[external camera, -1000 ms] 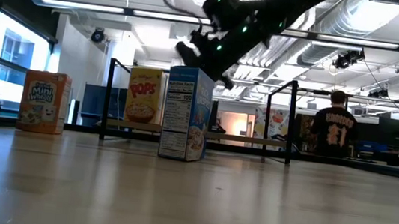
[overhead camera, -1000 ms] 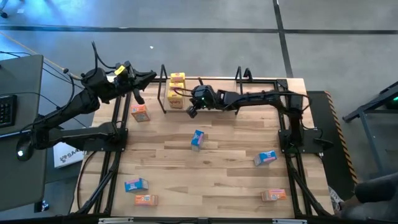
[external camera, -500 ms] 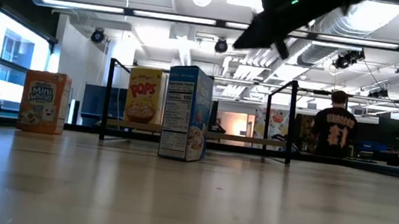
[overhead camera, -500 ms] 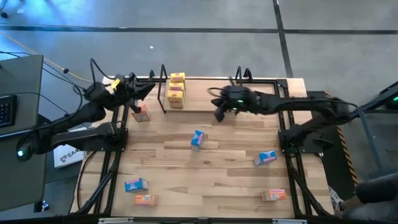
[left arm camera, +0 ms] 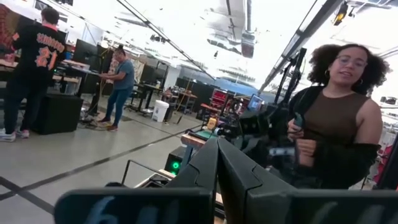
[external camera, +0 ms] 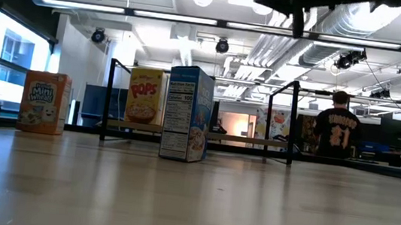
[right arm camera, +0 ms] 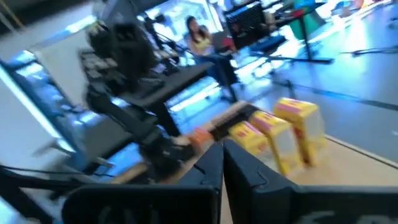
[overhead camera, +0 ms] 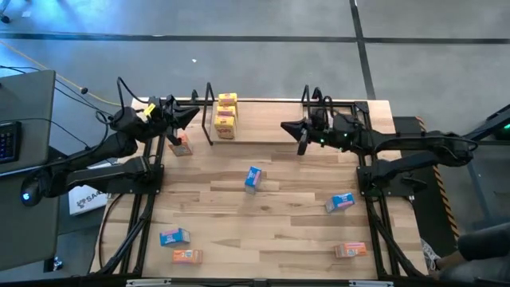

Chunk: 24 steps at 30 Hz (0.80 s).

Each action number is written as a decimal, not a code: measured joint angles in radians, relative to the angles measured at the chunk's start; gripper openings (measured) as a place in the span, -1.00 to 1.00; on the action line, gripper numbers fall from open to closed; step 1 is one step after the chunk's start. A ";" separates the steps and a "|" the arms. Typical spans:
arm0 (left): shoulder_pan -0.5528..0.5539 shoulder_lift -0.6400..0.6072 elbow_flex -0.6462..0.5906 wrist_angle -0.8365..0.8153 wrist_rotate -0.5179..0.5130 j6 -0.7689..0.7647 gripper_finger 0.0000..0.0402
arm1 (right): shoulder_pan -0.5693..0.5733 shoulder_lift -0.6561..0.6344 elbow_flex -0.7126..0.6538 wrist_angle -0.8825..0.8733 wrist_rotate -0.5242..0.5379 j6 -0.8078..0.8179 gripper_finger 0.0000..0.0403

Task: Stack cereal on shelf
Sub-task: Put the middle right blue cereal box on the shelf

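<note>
Three yellow boxes (overhead camera: 226,116) stand in the shelf (overhead camera: 210,112). The right end effector (overhead camera: 288,126) and the left end effector (overhead camera: 190,114) hang above the worktop (overhead camera: 271,215), both pressed together and empty.

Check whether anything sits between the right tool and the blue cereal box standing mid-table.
Nothing visible does. In the high view the right tool hangs shut and empty near the shelf, and only bare tabletop lies between it and the blue cereal box. The yellow boxes sit off to the side on the shelf.

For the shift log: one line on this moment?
left gripper: shut, empty | right gripper: shut, empty | yellow boxes: on shelf
</note>
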 joint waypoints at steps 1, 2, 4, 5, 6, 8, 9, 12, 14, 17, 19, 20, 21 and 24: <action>0.000 0.000 0.000 0.000 0.000 0.000 -1.00 | -0.007 0.003 0.023 -0.018 -0.030 0.023 -0.93; 0.000 0.000 0.000 0.000 0.000 -0.001 -1.00 | -0.014 0.006 0.052 -0.053 -0.069 0.044 -0.87; 0.000 0.000 0.000 -0.001 0.000 -0.008 -1.00 | -0.023 0.007 0.124 -0.176 -0.138 0.050 -0.71; 0.000 0.000 0.000 -0.001 0.000 -0.010 -1.00 | -0.023 0.007 0.171 -0.249 -0.166 0.043 -0.60; 0.000 0.000 0.000 -0.001 0.000 -0.016 -1.00 | -0.020 0.007 0.225 -0.333 -0.192 0.035 -0.49; 0.000 0.000 0.000 -0.002 0.000 -0.018 -1.00 | -0.009 0.007 0.333 -0.524 -0.231 0.010 -0.26; 0.000 0.000 0.000 -0.002 0.000 -0.018 -1.00 | 0.000 0.009 0.386 -0.616 -0.241 0.001 -0.15; 0.000 0.000 0.000 -0.002 -0.001 -0.018 -1.00 | 0.039 0.043 0.517 -0.774 -0.262 -0.009 0.14; 0.000 0.000 0.000 -0.002 -0.003 -0.018 -1.00 | 0.071 0.090 0.584 -0.820 -0.298 -0.040 0.29; 0.000 0.000 0.000 -0.002 -0.004 -0.018 -1.00 | 0.111 0.188 0.677 -0.889 -0.365 -0.122 0.44; 0.000 0.000 0.000 -0.003 -0.004 -0.023 -1.00 | 0.127 0.256 0.740 -0.979 -0.401 -0.170 0.48; 0.000 0.000 0.000 -0.002 -0.004 -0.026 -1.00 | 0.131 0.285 0.772 -1.045 -0.414 -0.188 0.49; 0.000 0.000 0.000 -0.002 -0.004 -0.027 -1.00 | 0.135 0.313 0.806 -1.118 -0.430 -0.199 0.49; 0.000 0.000 0.000 -0.002 -0.004 -0.027 -1.00 | 0.146 0.381 0.905 -1.429 -0.458 -0.207 0.49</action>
